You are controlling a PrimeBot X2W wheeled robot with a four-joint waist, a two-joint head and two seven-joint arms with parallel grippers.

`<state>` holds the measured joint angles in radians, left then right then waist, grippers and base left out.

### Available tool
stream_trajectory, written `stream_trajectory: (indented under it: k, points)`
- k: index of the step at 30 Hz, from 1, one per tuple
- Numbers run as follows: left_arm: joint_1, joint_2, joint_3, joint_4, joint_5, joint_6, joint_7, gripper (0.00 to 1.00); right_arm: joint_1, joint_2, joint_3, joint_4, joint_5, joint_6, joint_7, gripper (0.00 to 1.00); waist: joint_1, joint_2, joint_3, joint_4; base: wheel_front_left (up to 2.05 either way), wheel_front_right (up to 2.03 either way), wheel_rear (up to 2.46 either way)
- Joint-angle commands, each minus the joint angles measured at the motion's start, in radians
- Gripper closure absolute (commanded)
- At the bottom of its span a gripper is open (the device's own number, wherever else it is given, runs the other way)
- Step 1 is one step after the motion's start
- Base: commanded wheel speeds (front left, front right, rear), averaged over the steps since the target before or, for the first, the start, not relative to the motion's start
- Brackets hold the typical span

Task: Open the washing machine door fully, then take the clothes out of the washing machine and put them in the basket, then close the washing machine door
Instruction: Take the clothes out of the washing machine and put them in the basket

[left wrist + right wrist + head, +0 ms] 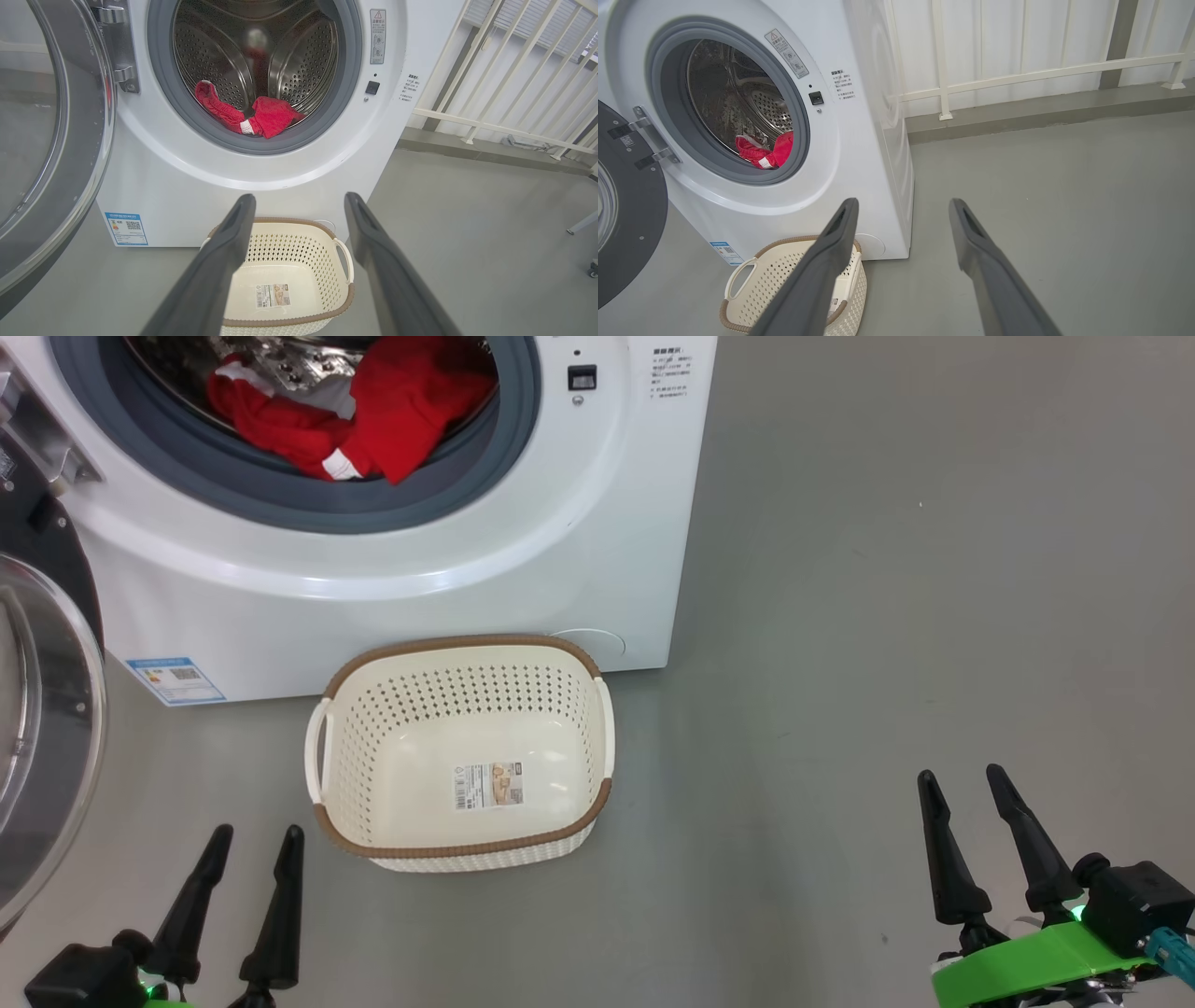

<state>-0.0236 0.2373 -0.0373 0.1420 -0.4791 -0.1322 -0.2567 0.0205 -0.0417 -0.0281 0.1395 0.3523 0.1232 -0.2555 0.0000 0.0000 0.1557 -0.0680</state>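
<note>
The white washing machine stands with its door swung open to the left, glass bowl facing out. Red clothes with white trim lie at the drum's front lip, also seen in the left wrist view as clothes and in the right wrist view as clothes. The cream basket with a brown rim sits on the floor before the machine, holding only its paper label. My left gripper is open at the lower left, short of the basket. My right gripper is open at the lower right, well clear of it.
Grey floor spreads to the right of the machine. A white railing and a low kerb run behind and to the right. The open door stands close on my left arm's side.
</note>
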Motion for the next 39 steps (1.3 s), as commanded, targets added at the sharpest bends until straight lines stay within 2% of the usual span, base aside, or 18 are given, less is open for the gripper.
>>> stream_trajectory:
  k: [1,17,39]
  points:
    - [-0.027,0.025,0.035,-0.026,-0.012,0.002,-0.005,0.0,-0.012,-0.009,0.016,-0.03,0.006,0.008,-0.006,0.0,0.0,0.0,0.002,0.002,0.0,0.0,0.0]
    - [-0.029,0.03,0.025,-0.044,-0.021,0.002,-0.005,0.0,-0.02,-0.009,0.024,-0.029,0.007,0.008,-0.006,0.0,0.0,0.0,0.01,0.006,0.08,-0.08,0.0]
    - [-0.034,0.034,0.026,-0.043,-0.017,0.002,-0.005,0.0,-0.024,-0.009,0.036,-0.025,0.006,0.008,-0.006,0.0,0.0,0.0,0.016,0.011,0.93,-0.93,0.0]
